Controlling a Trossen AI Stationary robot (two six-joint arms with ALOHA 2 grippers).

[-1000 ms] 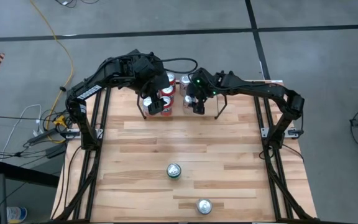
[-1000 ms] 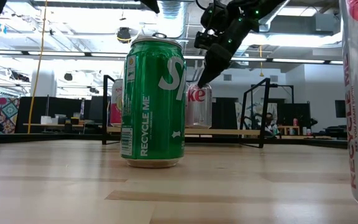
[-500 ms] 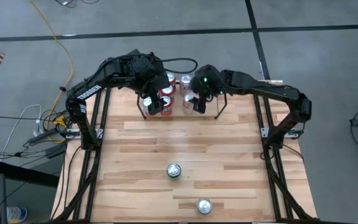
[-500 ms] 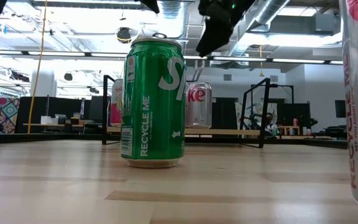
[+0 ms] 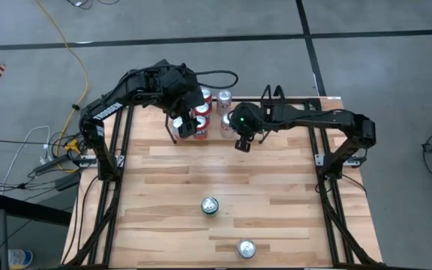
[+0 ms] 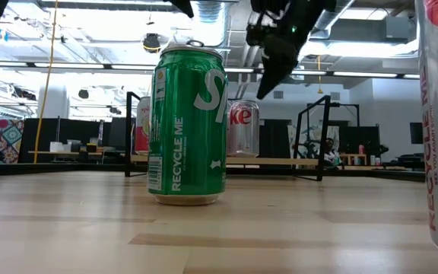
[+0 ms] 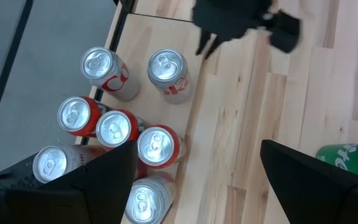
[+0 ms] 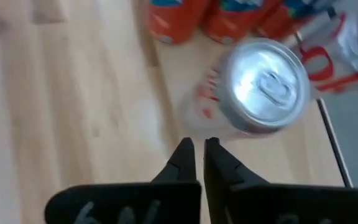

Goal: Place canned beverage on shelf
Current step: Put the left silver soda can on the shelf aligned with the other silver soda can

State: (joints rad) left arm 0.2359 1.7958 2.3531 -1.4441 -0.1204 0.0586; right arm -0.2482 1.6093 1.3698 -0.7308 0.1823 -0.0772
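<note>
Hovering over the near edge of the shelf point(image 5: 272, 96) at the table's far side, the right gripper point(image 5: 241, 142) carries nothing; its own wrist view shows the two fingers nearly pressed together, a thin slit between the tips and no can in them. A silver can point(image 8: 261, 87) with red lettering stands upright on the shelf floor just beyond those fingertips, and the red cans point(image 5: 193, 124) crowd beside it under the left gripper point(image 5: 187, 125), whose fingers stand wide apart over the cluster and grasp nothing.

What the next move turns on, I judge, is where the loose cans lie from the free tool. Taking the high view as a clock face centred on the right gripper, the green can point(image 5: 210, 205) sits at about 7 o'clock, out on the open boards and well apart from the shelf. A silver can point(image 5: 246, 248) stands farther off at roughly 6 o'clock, near the table's front edge. Both stand upright, long axis vertical, tops facing up, so a grasp would likely come from above or from the side across the body, with the fingers first spread wide.

Neither arm is close to them, but the right gripper is the nearer one and is free. The left is parked over the stocked cans, farther from the silver can and only a little farther from the green. The green can looks the likelier next pick, with the shelf back at 12 to 1 o'clock from it.
</note>
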